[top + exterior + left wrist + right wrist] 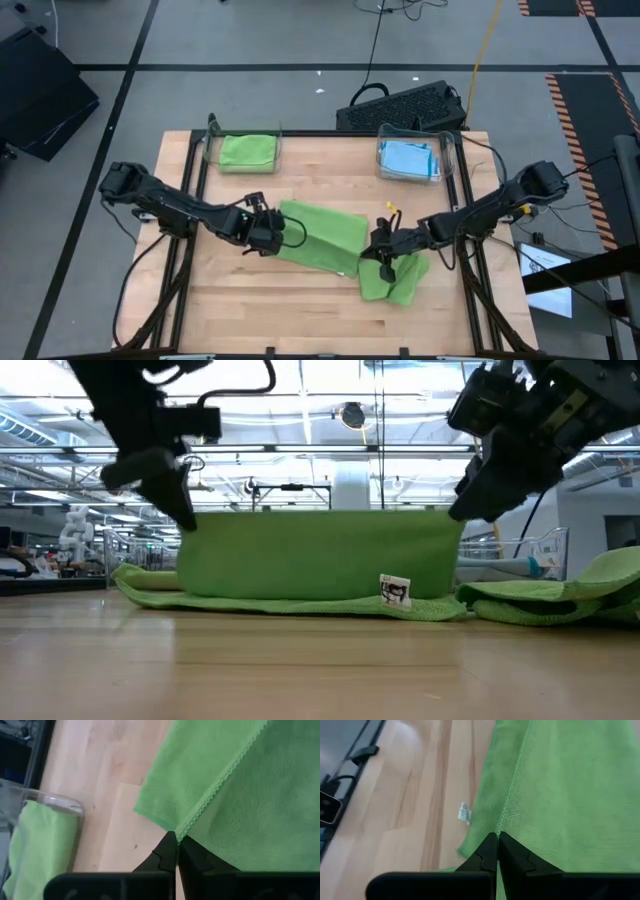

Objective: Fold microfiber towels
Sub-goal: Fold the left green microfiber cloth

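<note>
A lime green microfiber towel (322, 236) is stretched between my two grippers at the table's middle. My left gripper (271, 238) is shut on its left end and my right gripper (384, 245) on its right end. In the low view the towel (320, 555) stands as an upright sheet, its top edge raised between the grippers and its lower part (300, 603) lying on the wood. A white tag (395, 590) hangs near its right lower corner. A second green towel (396, 280) lies crumpled on the table just near of my right gripper. My left gripper pinches the towel's hemmed edge at its upper left corner (186, 831) between its two fingers, slanting down from the table's left. The top edge (320, 512) runs straight to the other gripper; the lower part rests on the table. My right gripper pinches the towel's stitched edge at its upper right corner (503, 822) between its two fingers, slanting down from the table's right. One layer or several, I cannot tell. The towel hangs below the fingers, with its bottom on the table.
At the far left a clear bin (212, 150) holds a folded green towel (247, 150). At the far right a second clear bin (450, 158) holds light blue towels (407, 160). Bare wood lies along the table's near edge (300, 320).
</note>
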